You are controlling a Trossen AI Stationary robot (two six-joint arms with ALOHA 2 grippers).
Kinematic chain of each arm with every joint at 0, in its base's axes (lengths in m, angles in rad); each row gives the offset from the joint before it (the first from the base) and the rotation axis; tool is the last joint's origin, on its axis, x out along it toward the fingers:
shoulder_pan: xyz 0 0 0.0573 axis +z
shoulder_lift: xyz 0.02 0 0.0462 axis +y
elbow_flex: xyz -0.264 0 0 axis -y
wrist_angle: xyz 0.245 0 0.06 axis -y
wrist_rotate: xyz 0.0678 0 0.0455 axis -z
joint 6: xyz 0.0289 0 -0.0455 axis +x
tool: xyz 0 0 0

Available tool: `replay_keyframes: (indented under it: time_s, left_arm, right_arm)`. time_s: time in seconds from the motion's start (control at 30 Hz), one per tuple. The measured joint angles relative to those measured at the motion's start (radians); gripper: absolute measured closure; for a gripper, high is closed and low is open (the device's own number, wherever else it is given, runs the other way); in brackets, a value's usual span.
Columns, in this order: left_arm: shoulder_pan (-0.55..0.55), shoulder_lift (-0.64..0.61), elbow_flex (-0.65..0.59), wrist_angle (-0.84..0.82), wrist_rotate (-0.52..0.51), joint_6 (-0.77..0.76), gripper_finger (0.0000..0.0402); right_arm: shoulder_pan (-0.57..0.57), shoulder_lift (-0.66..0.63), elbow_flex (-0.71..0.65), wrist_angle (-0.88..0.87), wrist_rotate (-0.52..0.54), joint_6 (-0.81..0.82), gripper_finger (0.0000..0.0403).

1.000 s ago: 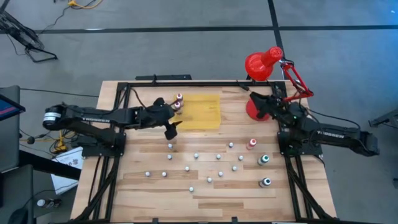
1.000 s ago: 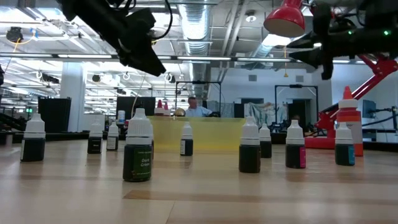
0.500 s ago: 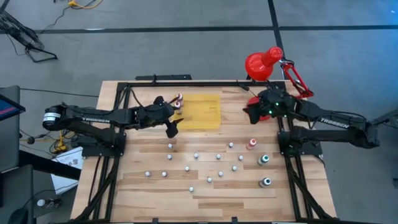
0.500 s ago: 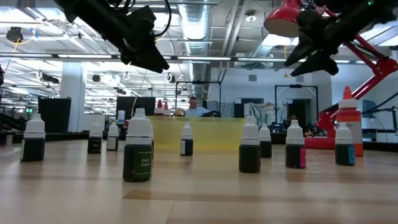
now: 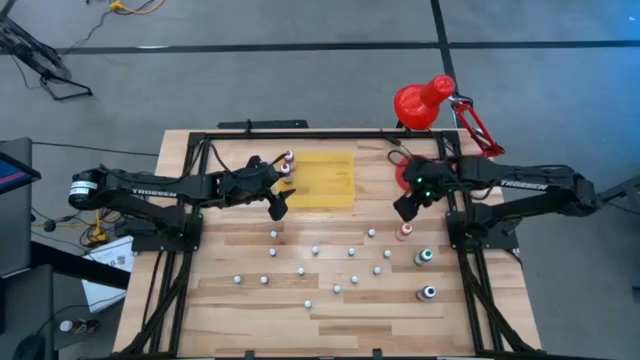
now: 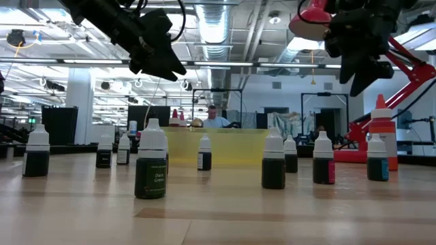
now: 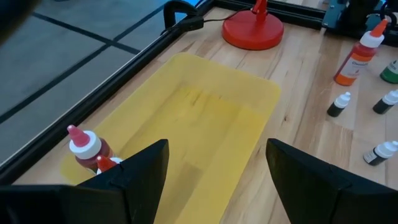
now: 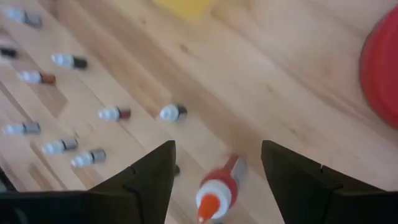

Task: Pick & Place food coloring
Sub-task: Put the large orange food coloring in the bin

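Several tiny white-capped food coloring bottles (image 5: 337,262) stand upright on the wooden table's near half. A taller orange bottle (image 5: 405,232) and two green-topped ones (image 5: 425,257) stand toward the right. Two pink- and red-capped bottles (image 7: 84,143) stand at the left end of the yellow mat (image 5: 322,178). My right gripper (image 5: 403,210) hangs open, pointing steeply down, just above and beyond the orange bottle (image 8: 217,194), touching nothing. My left gripper (image 5: 277,207) hovers open over the mat's near left corner, empty.
A red desk lamp (image 5: 420,103) stands at the far right, its round base (image 7: 253,31) on the table behind my right gripper. A black frame (image 5: 300,133) runs along the table's far edge. Bare wood lies between the mat and the bottles.
My right gripper has swung away from the lamp base toward the table's near edge, sinking lower. It has tipped from nearly level to pointing steeply down over the orange bottle, and its fingers have spread wider. The bottles have kept their places.
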Motion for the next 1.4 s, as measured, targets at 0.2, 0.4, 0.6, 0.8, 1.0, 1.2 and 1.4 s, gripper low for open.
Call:
replay_keyframes:
  time_s: [0.2,0.4,0.6,0.8,1.0,1.2,1.4]
  left_arm:
    - [0.000,0.000,0.000,-0.021,0.000,-0.021,0.0139]
    - [0.000,0.000,0.000,-0.024,0.000,-0.021,0.0139]
    - [0.000,0.000,0.000,-0.038,0.000,-0.021,0.0139]
    - [0.000,0.000,0.000,-0.045,0.000,-0.020,0.0139]
    - [0.000,0.001,0.001,-0.072,0.000,-0.020,0.0139]
    - [0.000,0.001,0.001,-0.071,-0.001,-0.013,0.0139]
    - [0.000,0.001,0.001,-0.064,-0.031,0.012,0.0139]
  right_arm:
    - [0.096,0.065,0.000,-0.023,0.001,0.081,0.0179]
    - [0.164,0.142,0.000,-0.044,0.003,0.100,0.0179]
    - [0.193,0.210,0.000,-0.079,0.002,0.100,0.0180]
    - [0.197,0.238,0.000,-0.131,0.003,0.100,0.0192]
    - [0.197,0.244,0.000,-0.115,0.021,0.100,0.0214]
    - [0.197,0.241,0.000,-0.115,0.055,0.100,0.0250]
    - [0.197,0.242,0.000,-0.119,0.051,0.099,0.0300]
